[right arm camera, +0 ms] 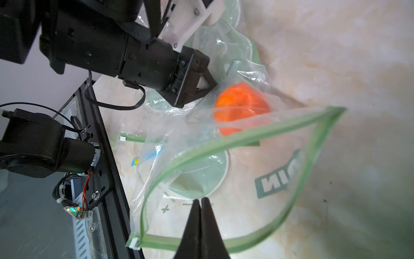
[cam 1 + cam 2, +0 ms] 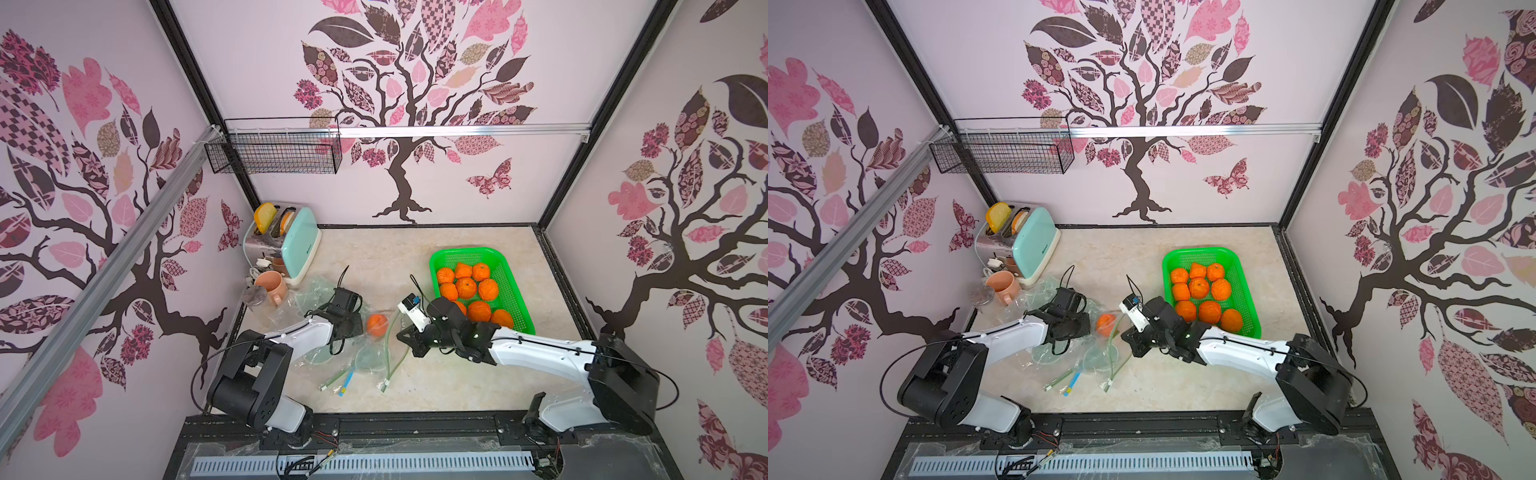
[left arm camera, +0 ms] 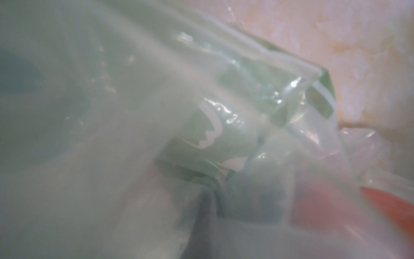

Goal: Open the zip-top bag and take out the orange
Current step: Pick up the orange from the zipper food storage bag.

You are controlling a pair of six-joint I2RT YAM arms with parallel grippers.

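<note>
The clear plastic zip-top bag with a green zip strip lies on the marble-patterned tabletop between the two arms. Its mouth is already parted into a wide loop.

The round orange fruit is seen inside the bag, at the closed end, through the film. In both top views it sits between the pincers, much closer to the left one.

The right pincer is fully closed. Its tips appear to be empty, in the air above the near lip of the bag, which stands open by itself.

The left pincer is also closed, apparently on bunched film just beside the fruit. The left wrist view is blanketed by plastic, and the grip itself cannot be seen there.

The bag's depth runs from the right pincer towards the left, and the mouth faces the right arm. The fruit is therefore judged to be reached through the loop from the right side. The left pincer is nearer, but only on the outside of the film.
</note>
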